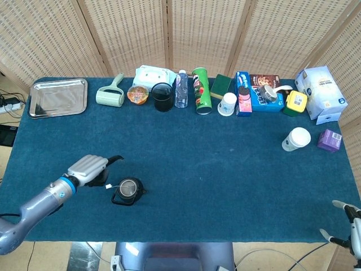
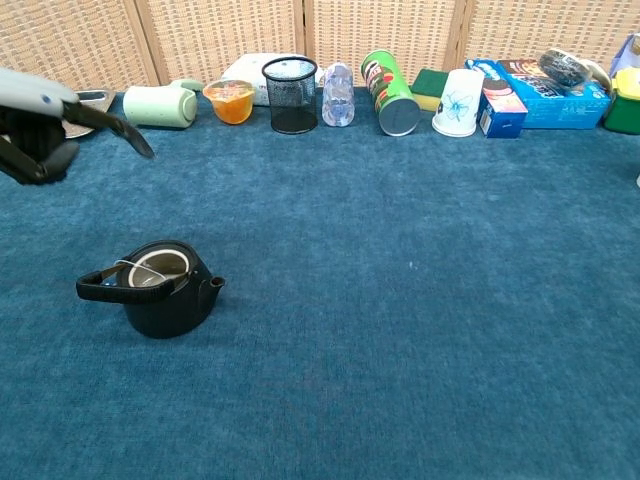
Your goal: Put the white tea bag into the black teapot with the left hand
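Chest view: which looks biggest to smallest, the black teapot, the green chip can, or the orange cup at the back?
1. Black teapot, though it sits nearest the camera, which flatters it.
2. Green chip can, lying tilted in the back row.
3. Orange cup, clearly the smallest.

My left hand (image 1: 89,167) is silver on top with black fingers. The teapot (image 2: 160,297) is black, and the tea bag (image 2: 158,267) inside it looks white. The tablecloth (image 1: 225,169) is dark blue. The tray (image 1: 58,97) is shiny silver. The lint roller (image 1: 111,95) is pale green. The pen cup (image 2: 290,94) is black mesh. The chip can (image 1: 201,90) is green. The sponge (image 1: 221,86) is green too. The small box (image 1: 329,140) is purple. The screen (image 1: 186,34) behind is tan and woven.
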Robot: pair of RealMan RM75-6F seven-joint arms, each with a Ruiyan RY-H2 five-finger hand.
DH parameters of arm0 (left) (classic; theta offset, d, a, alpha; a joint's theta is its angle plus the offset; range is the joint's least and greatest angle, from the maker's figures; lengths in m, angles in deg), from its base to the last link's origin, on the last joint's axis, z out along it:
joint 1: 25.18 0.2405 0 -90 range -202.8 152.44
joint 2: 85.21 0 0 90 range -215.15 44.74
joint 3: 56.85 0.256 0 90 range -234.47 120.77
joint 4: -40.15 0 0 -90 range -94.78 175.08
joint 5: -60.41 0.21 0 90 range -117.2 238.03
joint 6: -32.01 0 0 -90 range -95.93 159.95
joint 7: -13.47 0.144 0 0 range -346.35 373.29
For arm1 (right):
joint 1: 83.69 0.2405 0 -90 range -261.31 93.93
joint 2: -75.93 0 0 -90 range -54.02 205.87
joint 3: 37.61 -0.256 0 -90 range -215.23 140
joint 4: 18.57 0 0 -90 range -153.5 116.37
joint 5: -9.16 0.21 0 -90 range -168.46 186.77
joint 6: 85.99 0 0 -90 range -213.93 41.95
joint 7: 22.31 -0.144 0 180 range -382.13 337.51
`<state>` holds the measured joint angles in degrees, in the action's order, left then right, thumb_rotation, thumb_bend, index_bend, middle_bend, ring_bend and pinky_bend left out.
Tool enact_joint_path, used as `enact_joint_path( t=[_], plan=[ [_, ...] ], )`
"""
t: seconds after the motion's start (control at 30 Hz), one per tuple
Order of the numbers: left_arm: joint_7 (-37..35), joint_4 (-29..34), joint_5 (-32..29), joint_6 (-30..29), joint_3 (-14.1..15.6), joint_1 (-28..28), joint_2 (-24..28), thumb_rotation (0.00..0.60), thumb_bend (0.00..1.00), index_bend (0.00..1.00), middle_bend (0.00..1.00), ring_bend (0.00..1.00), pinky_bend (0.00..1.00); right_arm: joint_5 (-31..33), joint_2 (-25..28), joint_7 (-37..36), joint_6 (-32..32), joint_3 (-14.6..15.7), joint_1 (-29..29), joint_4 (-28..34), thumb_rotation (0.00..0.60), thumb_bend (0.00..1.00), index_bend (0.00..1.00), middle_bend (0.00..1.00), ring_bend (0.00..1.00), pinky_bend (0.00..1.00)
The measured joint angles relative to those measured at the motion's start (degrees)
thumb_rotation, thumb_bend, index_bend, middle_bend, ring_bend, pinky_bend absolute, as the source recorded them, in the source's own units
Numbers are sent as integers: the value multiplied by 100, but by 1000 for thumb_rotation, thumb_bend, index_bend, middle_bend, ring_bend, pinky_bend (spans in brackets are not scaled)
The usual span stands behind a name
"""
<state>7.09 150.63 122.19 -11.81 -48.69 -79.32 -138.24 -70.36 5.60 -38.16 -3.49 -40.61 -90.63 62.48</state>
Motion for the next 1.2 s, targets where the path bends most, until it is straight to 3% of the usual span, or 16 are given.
enact_joint_path(
  t=[0.13, 0.37, 0.5, 0.63, 0.87, 1.2],
  plan=[
    [-242, -156, 383, -913, -89, 685, -133, 600, 624, 111, 901, 850, 817, -47, 24, 154, -46, -17, 93, 106, 600, 185, 241, 280, 205, 154],
    [-535, -561, 845, -2270, -228, 1859, -499, 600, 512, 111, 581, 550, 636, -115, 44, 352, -61, -39, 197, 267, 600, 185, 241, 280, 204, 145],
    [-515, -755, 917, -3057, -333, 2359, -775, 600, 505, 127, 546, 508, 576, -179, 64, 520, 26, -48, 226, 378, 600, 186, 241, 278, 197, 125],
    [-378, -969, 996, -3849, -420, 2881, -1073, 600, 507, 129, 503, 395, 514, -263, 87, 673, 146, -44, 232, 482, 600, 184, 239, 274, 184, 118],
    [192, -1107, 1137, -4616, -470, 3714, -1301, 600, 517, 129, 480, 361, 424, -414, 96, 842, 357, -61, 252, 568, 600, 187, 239, 266, 169, 101],
    [364, -1028, 1447, -4783, -425, 4275, -1219, 600, 517, 129, 465, 361, 424, -593, 111, 1011, 567, -33, 266, 645, 600, 186, 239, 266, 168, 99]
  ],
)
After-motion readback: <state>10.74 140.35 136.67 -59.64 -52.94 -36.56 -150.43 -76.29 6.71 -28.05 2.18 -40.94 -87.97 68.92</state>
